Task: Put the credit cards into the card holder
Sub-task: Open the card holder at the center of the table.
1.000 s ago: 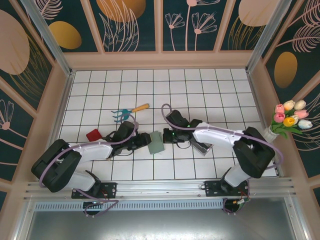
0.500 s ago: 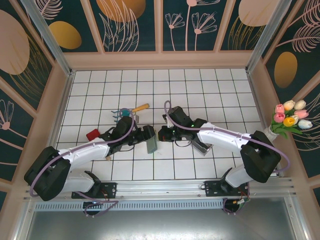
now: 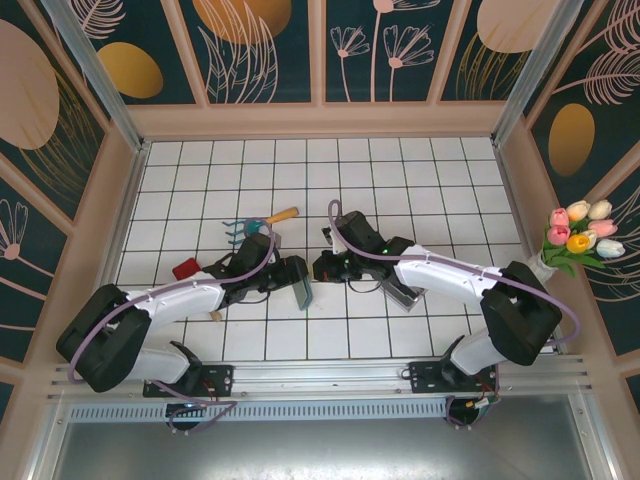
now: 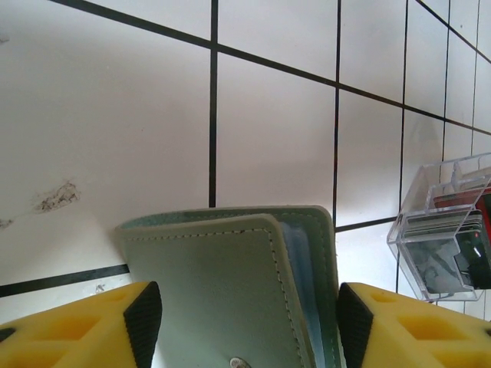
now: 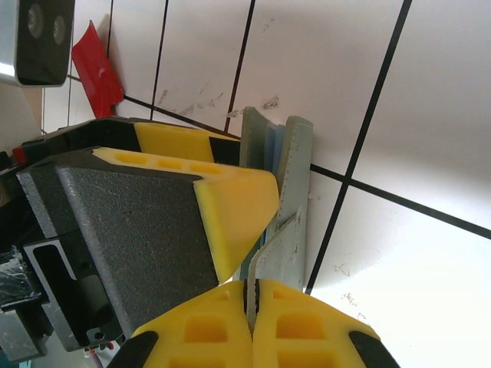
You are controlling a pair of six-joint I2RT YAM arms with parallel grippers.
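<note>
Two pincers are at the card holder (image 4: 222, 276), which is stood on edge toward the tabletop's (image 3: 400, 180) near edge: the left pincer (image 4: 249, 307) open around its body, the right pincer (image 5: 251, 303) clamped on one flap. Toward the right edge, the credit cards (image 4: 453, 230) are seen inside a clear case (image 4: 410, 230).

No readable text, labels, brands, numbers or signs on anything.

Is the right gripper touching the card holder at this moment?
Touching. In the right wrist view, the right gripper has its fingers shut on a thin flap of the card holder.
</note>
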